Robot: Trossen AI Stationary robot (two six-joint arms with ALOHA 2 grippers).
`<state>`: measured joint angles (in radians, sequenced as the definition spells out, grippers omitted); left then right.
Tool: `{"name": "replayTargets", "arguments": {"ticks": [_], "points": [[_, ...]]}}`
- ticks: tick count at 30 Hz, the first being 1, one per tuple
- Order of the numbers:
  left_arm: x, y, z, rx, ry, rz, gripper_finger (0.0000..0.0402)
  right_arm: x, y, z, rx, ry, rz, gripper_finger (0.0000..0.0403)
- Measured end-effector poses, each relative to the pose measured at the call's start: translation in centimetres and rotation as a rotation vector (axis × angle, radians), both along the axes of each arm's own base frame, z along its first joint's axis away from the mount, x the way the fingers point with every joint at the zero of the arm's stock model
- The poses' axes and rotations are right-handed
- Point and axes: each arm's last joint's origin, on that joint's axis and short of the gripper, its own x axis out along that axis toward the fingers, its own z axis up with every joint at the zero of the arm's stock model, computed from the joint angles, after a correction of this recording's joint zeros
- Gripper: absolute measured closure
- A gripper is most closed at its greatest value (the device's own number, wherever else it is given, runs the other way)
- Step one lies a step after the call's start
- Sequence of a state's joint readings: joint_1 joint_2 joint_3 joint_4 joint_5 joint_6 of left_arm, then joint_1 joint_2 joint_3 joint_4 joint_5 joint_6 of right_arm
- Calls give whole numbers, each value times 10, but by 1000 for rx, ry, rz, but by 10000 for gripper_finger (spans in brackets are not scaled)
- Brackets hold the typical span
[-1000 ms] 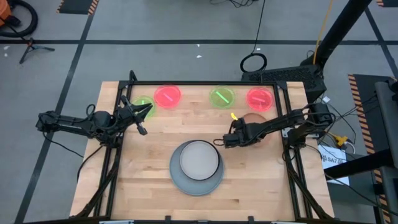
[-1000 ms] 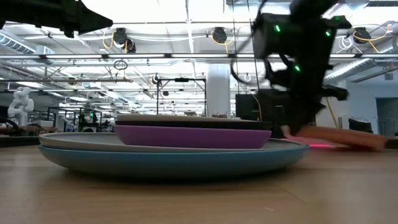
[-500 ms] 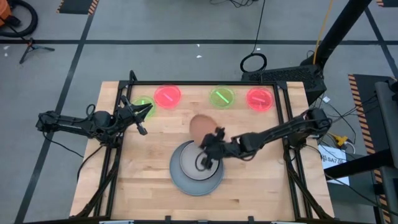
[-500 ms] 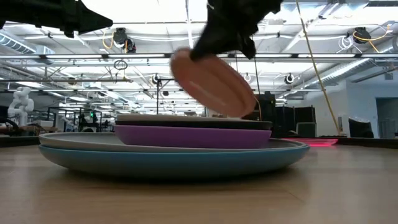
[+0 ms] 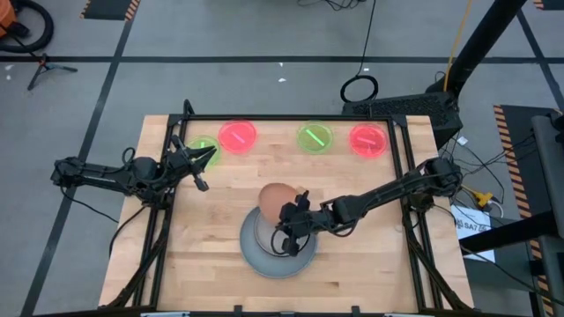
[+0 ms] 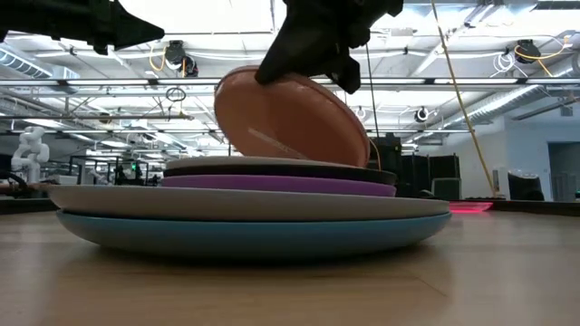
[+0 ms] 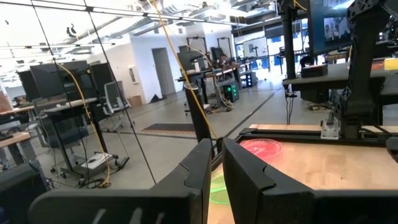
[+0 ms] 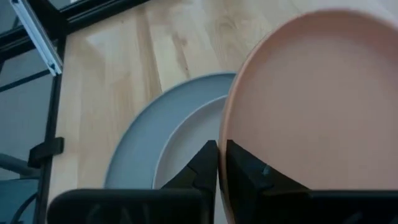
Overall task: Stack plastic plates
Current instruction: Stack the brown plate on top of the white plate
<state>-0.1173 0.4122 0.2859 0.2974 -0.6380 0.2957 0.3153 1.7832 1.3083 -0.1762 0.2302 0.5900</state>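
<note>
A stack of plates (image 5: 264,255) sits at the middle of the table, toward its near side: blue (image 6: 245,234) at the bottom, then grey (image 6: 245,203), purple (image 6: 272,182), black (image 6: 272,169) and white (image 8: 186,155). My right gripper (image 5: 291,217) is shut on a tan-orange plate (image 5: 277,198), tilted steeply over the stack (image 6: 290,118). Two red-pink (image 5: 236,136) (image 5: 368,139) and two neon green small plates (image 5: 315,137) (image 5: 204,148) lie flat along the far edge. My left gripper (image 5: 203,165) hovers shut beside the left green plate. My right gripper pinches the tan-orange plate's rim (image 8: 225,140) between its two fingers, one on each face. It reaches in from the table's right. The plate is tilted steeply, with the held edge high (image 6: 272,72) and the lower edge (image 6: 362,161) at the stack's top. I cannot tell if that edge touches.
A black frame (image 5: 291,117) runs along the table's far edge and sides. Bare wood lies left (image 5: 203,238) and right (image 5: 370,246) of the stack. The left wrist view shows a red-pink plate (image 7: 261,148) and the room beyond.
My right gripper has carried the tan-orange plate from the table's right side, lifted clear, toward the stack at the middle. The plate has tipped from nearly flat to steeply tilted and come up over the stack. The grey plate's near rim now stands higher.
</note>
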Motion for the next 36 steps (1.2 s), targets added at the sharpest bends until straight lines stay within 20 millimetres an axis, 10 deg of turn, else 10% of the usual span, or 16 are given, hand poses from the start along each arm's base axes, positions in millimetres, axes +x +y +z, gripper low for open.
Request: {"name": "replayTargets", "arguments": {"ticks": [19, 36], "points": [[0, 0, 0, 6, 4, 1, 353, -1, -2, 1, -103, -31, -111, 319], [0, 0, 0, 14, 8, 3, 353, 6, -17, -58, 109, 302, -66, 334]]}}
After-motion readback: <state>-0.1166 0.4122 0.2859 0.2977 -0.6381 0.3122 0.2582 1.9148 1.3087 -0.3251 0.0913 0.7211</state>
